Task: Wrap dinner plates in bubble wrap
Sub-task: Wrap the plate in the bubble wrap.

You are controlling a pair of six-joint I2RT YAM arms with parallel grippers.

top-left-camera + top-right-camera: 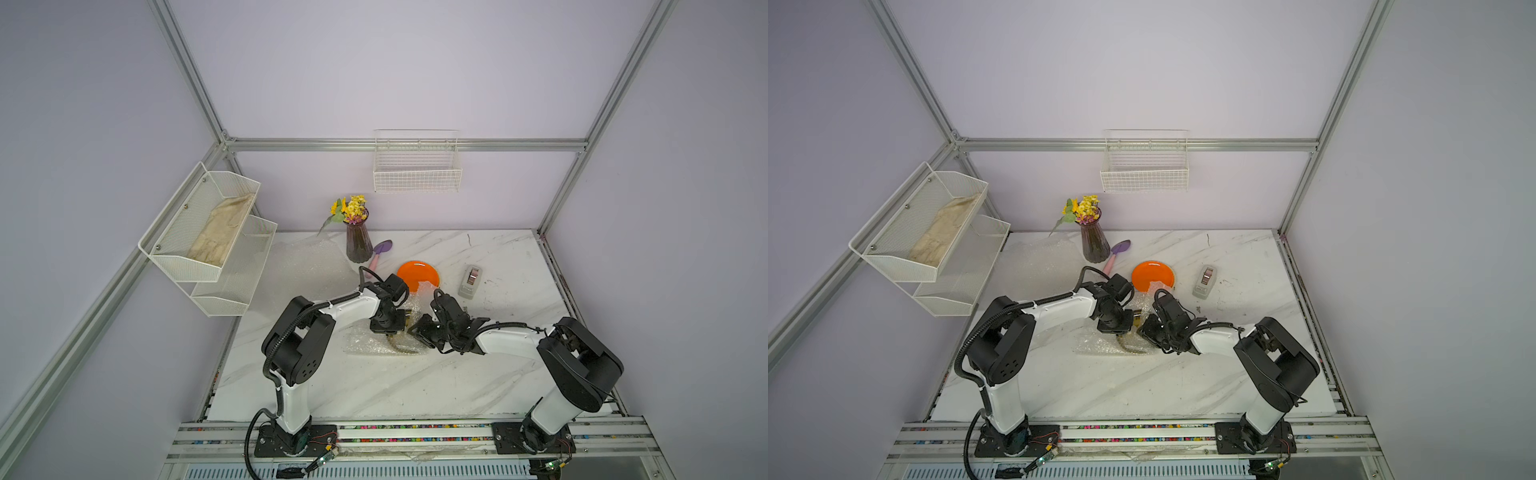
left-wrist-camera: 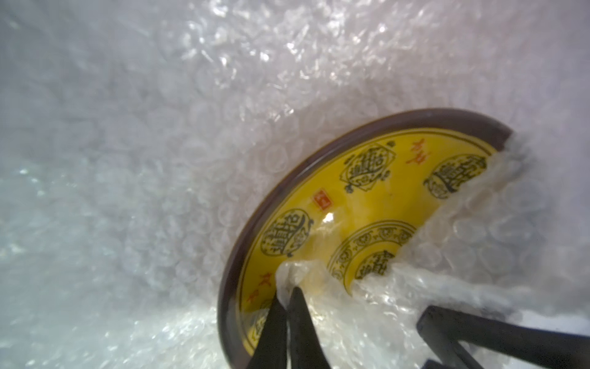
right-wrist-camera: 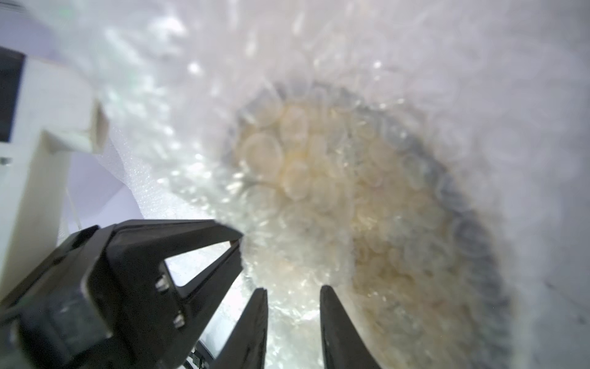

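The yellow patterned dinner plate (image 2: 376, 204) lies on a sheet of bubble wrap (image 2: 191, 159) at mid-table, with a flap of the wrap drawn partly over it. My left gripper (image 2: 289, 292) is shut on the edge of that flap, above the plate. My right gripper (image 3: 293, 289) is open, its fingers apart against the wrap that covers the plate (image 3: 367, 191). In both top views the two grippers (image 1: 392, 330) (image 1: 415, 328) meet over the bundle (image 1: 370, 343). The orange plate (image 1: 417, 275) lies bare just behind them.
Another bubble wrap sheet (image 1: 307, 266) lies at the back left. A vase of flowers (image 1: 358, 243) and a purple spoon are to the left of the orange plate. The grey tape dispenser (image 1: 470, 281) is to its right. White mesh shelves (image 1: 208, 232) hang on the left wall.
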